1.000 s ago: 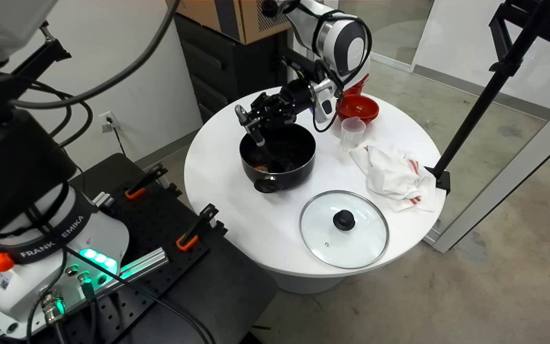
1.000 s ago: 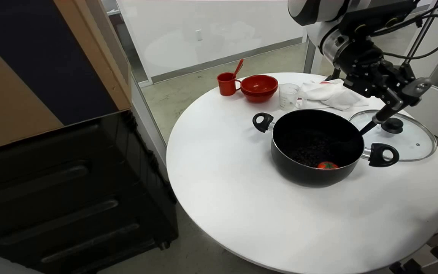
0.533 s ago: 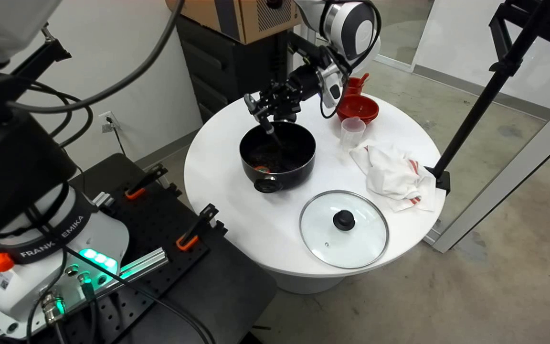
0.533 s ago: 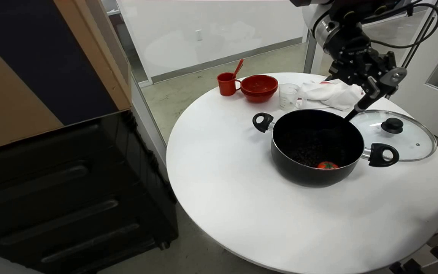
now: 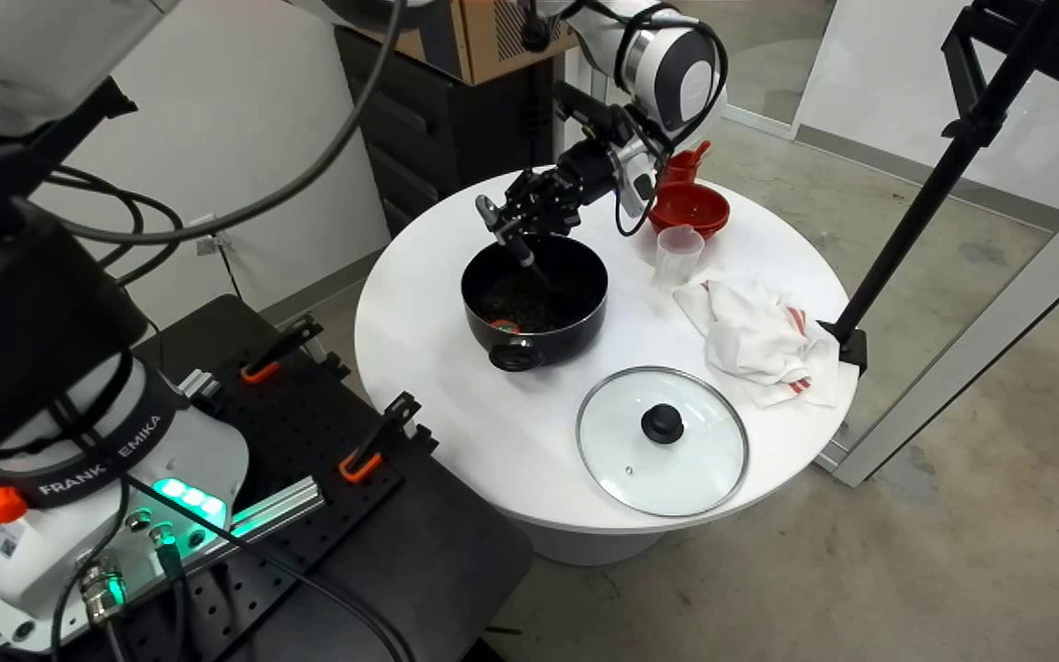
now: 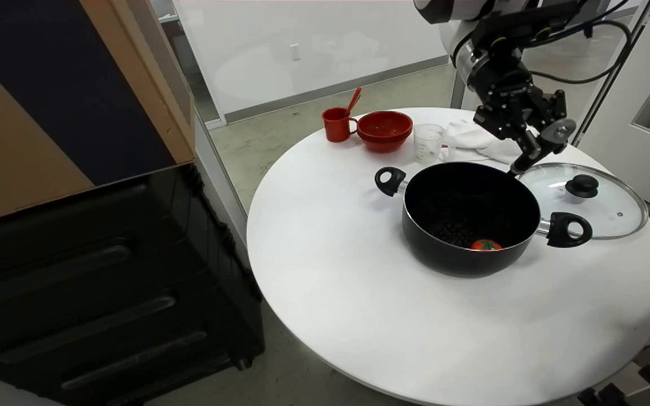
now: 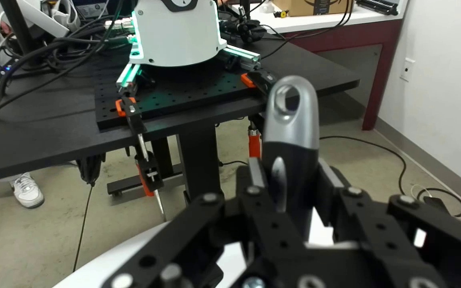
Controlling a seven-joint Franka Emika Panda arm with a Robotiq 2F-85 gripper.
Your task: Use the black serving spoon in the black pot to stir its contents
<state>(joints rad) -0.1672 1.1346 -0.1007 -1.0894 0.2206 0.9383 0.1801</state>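
Gripper [image 7: 293, 176] clamps spoon [image 7: 293, 132], right of center in wrist view; spoon's head lost inside dark pot [image 6: 449, 260] in both exterior views. Near rim partly hides red piece [image 6: 486, 245]; darker contents [image 6: 456, 229] barely discernible.

In an exterior view, white tabletop [image 6: 381, 299] lies open round the black pot [image 6: 455, 260] from four to nine o'clock. Side handles [image 6: 558, 230] jut at ten and three. The gripper [image 6: 540, 142] and black serving spoon [image 6: 522, 162] block one; the glass lid [image 6: 597, 206] lies beyond three, the measuring cup [image 6: 428, 145] stands at eleven.
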